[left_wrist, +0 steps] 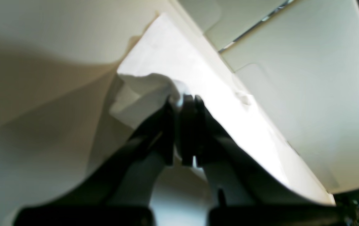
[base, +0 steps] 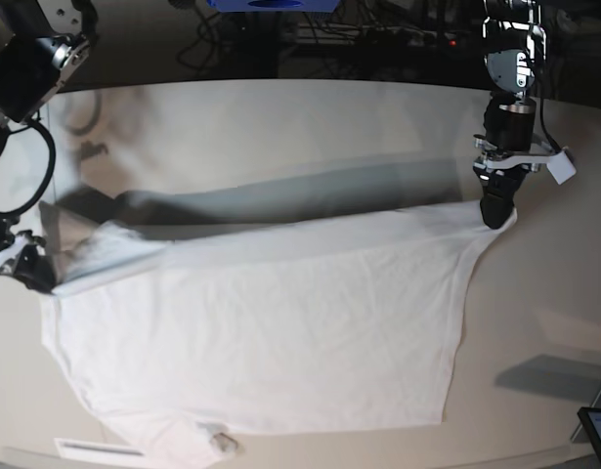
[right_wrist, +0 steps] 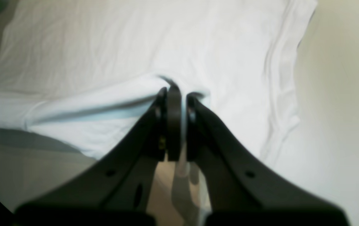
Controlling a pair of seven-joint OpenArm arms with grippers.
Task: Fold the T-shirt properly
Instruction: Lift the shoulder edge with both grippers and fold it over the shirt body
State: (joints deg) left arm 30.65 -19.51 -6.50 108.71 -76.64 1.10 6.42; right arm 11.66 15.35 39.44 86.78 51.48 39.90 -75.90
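Both grippers are clamped tight on the T-shirt (base: 280, 332): the left gripper (base: 496, 217) pinches one corner, the right gripper (base: 36, 274) the opposite one. The cloth stretches nearly straight between them above the tabletop (base: 280, 127), nothing blocking.

Left wrist view is blurring badly; T-shirt (left_wrist: 173, 62) cloth is blowing out white, weave unreadable. Left gripper (left_wrist: 184, 99) is hiding the pinched fold. Right gripper (right_wrist: 176, 91) fingertips are burying in cloth. Base view's left edge is cutting off the right arm; collar tag (base: 220, 442) too small to read.
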